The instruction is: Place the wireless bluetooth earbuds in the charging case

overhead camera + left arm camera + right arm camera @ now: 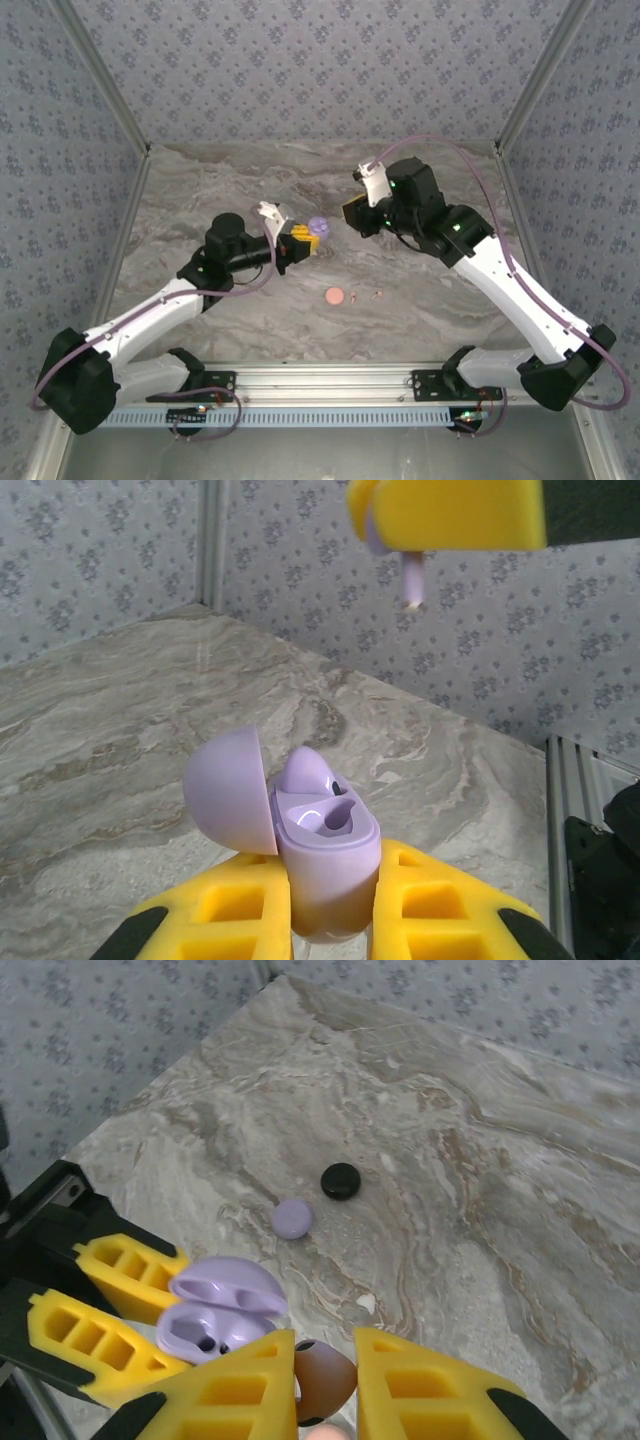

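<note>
Over on the left, the left gripper (303,238) reaches out to mid-table. Its yellow fingers (430,905) are clamped on the base of the lilac charging case (325,830), which is held up off the marble table (200,190). The case's lid (228,790) is swung open to the back. One seated earbud (305,768) sits in the case, and the socket (335,822) beside it is bare. Beyond that arm, bare tabletop runs to the patterned walls (300,60).

Just to the right, a small gap from the case, the right gripper (352,216) faces it. Its pads are pinched on a lilac earbud (412,578), whose stem hangs down out of the yellow finger above the open case without touching it.

Toward the front rail (320,378), a pink round case (334,296) lies flat. One small piece (354,296) lies just beside it and another small bit (377,294) lies further right; both are too tiny to make out, and all three lie apart from both grippers.

From the right wrist view, a lilac puck (292,1218) and a black puck (341,1181) sit close together on open marble, well in from the table's edges.
</note>
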Action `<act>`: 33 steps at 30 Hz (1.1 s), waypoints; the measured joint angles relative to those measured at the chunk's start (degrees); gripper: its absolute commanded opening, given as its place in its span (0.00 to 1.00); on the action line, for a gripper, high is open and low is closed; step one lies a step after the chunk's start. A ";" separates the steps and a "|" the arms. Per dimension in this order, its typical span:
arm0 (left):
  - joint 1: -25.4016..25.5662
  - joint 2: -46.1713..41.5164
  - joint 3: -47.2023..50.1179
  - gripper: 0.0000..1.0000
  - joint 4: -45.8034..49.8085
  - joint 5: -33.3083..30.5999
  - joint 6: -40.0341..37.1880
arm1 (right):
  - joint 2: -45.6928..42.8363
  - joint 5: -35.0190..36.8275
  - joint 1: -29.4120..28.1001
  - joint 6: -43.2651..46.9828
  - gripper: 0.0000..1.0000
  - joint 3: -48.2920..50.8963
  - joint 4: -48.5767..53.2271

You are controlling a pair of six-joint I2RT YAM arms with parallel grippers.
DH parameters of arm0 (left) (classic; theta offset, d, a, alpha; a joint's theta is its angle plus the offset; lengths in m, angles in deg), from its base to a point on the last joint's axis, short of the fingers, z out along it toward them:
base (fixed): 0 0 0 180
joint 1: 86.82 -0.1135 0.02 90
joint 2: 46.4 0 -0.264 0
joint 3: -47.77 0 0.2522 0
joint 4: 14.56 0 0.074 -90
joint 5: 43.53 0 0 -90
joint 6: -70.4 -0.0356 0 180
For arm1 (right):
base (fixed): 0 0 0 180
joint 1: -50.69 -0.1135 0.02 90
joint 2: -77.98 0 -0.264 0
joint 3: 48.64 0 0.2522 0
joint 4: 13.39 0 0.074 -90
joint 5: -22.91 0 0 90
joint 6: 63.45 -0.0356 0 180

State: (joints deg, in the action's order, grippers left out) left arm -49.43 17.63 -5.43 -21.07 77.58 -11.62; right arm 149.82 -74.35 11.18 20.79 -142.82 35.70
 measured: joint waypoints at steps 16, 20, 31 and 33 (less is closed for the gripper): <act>0.61 0.63 -1.20 0.00 -0.33 0.98 -0.94 | 4.26 -1.11 -5.11 5.40 0.20 -0.55 0.26; 0.61 0.63 -1.25 0.00 -0.33 0.94 -0.96 | 4.68 -0.94 -5.64 5.68 0.20 -0.55 0.44; 0.61 0.66 -1.25 0.00 -0.13 0.59 -1.07 | 4.83 0.94 -5.92 6.82 0.20 -1.66 0.74; 0.68 0.66 -1.25 0.00 -0.11 0.66 -1.09 | 4.83 1.51 -5.92 6.97 0.20 -2.03 0.68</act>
State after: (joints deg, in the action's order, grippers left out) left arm -48.75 18.28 -6.68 -21.18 78.24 -12.71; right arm 154.65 -72.84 5.26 27.76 -144.85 36.38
